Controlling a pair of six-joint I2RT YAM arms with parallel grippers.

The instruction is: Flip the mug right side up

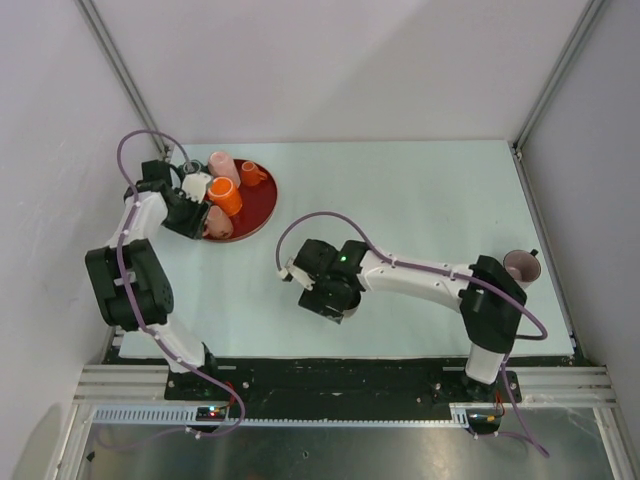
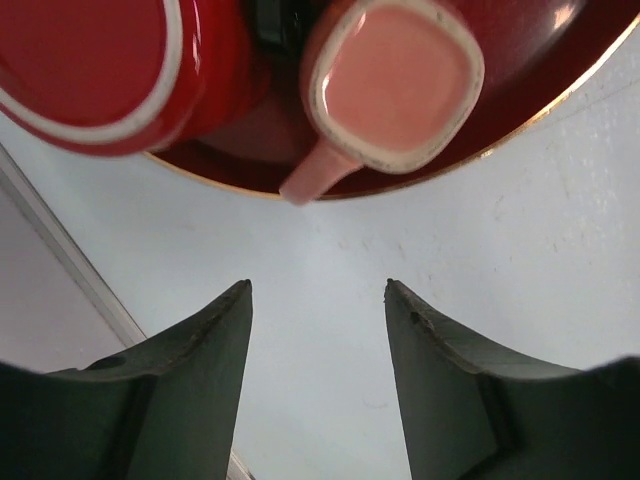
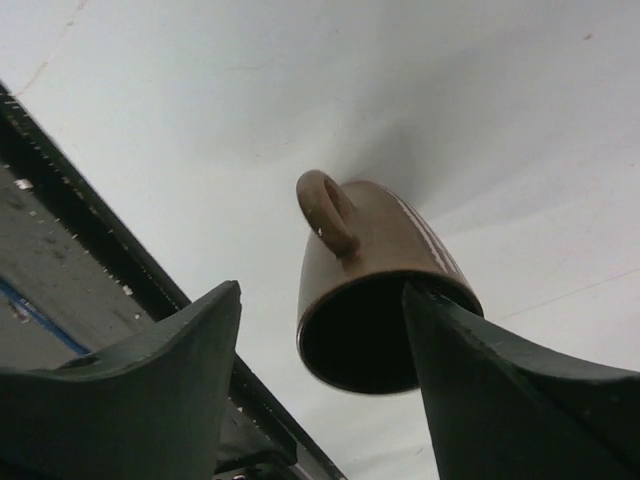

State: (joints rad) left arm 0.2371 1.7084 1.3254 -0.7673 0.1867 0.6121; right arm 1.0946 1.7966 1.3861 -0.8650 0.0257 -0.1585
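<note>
A brown mug (image 3: 375, 290) stands on the white table with its mouth facing up at the right wrist camera and its handle (image 3: 328, 212) on the far side. My right gripper (image 3: 322, 290) is open around it; the right finger (image 3: 480, 370) touches the mug's rim, and the left finger is well clear. In the top view the right gripper (image 1: 325, 288) hides the mug. My left gripper (image 2: 318, 288) is open and empty over bare table at the near edge of a red plate (image 2: 520, 90).
The red plate (image 1: 262, 208) at the back left holds several mugs: a pink one bottom up (image 2: 395, 85), a red-orange one (image 2: 90, 60), another pink one (image 1: 196, 185). Another mug (image 1: 520, 266) stands at the right edge by the right arm.
</note>
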